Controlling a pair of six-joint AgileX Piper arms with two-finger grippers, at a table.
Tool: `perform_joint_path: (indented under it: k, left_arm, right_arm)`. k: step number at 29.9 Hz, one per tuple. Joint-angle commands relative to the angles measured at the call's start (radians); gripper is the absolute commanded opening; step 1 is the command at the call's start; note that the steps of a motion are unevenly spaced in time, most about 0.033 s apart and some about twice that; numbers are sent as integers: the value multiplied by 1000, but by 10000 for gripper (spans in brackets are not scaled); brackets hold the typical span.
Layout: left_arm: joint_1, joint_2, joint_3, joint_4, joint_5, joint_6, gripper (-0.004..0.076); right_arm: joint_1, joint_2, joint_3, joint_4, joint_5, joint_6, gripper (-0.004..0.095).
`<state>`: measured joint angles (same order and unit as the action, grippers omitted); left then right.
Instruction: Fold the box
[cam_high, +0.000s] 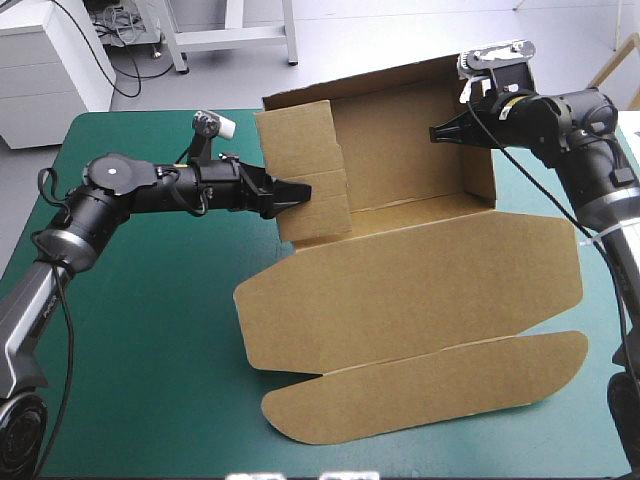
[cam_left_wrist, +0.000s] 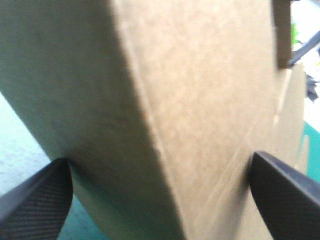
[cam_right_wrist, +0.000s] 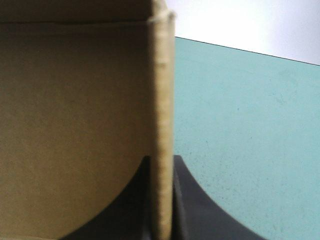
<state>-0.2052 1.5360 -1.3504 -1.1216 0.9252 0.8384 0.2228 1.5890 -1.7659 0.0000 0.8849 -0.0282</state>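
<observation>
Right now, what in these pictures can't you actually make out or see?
- Left wrist view: the box fills it, blurred; which wall sits between the fingers of the left pincer is unclear.
- High view: the tips of the right pincer are too small to judge their gap.
- High view: the table beneath is covered by board.

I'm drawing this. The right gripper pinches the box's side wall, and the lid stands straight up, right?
No. The right gripper does pinch the box's side wall, but the lid lies flat on the table; the high view shows it.
</observation>
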Motion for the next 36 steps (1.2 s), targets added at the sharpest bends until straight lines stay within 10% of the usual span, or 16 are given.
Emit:
perform_joint_path:
  k: [1,20,32,36]
  left_arm:
    - [-83,-43,-130,222,-131,-226,636]
    - [-450,-14,-298,1556,-362,-1460,533]
    - [-457,7,-298,1547,-346,-1476,50]
    - [-457,7,-298,1560,-344,-1469,10]
  right_arm:
    - [6,-46,-29,26,-111,28,-4]
    - [6,-46,-29,38,-167,58,-4]
    - [6,-46,-29,97,-163,56,-4]
    - [6,-46,-29,97,-150,56,-4]
